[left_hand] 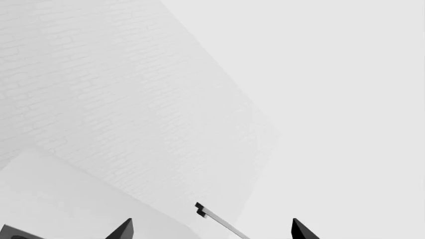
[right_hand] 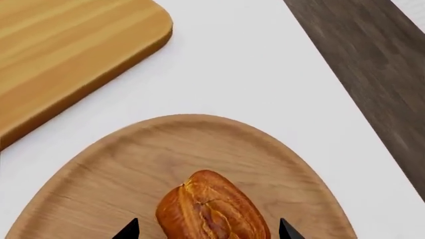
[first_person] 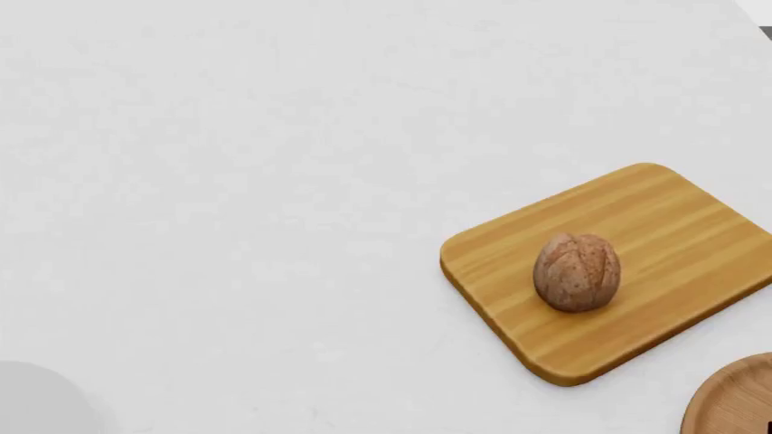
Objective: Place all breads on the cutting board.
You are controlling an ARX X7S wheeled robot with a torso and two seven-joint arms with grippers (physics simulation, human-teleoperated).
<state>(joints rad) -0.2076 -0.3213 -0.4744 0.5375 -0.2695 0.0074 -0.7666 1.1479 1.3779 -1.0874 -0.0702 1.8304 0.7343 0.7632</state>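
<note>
A brown crusty roll with pale cracked lines lies near the middle of the light wooden cutting board at the head view's right. A second bread, an orange-brown glossy piece, lies on a round wooden dish beside the board's corner. My right gripper is open, with one dark fingertip on each side of this piece and not touching it. My left gripper is open and holds nothing; it faces pale walls, away from the table. Only a dark tip of my right gripper shows in the head view, at the lower right corner.
The round wooden dish sits at the head view's lower right, just off the board. A pale round plate edge shows at the lower left. The white table's edge and dark floor lie beyond the dish. A thin grey bar crosses the left wrist view.
</note>
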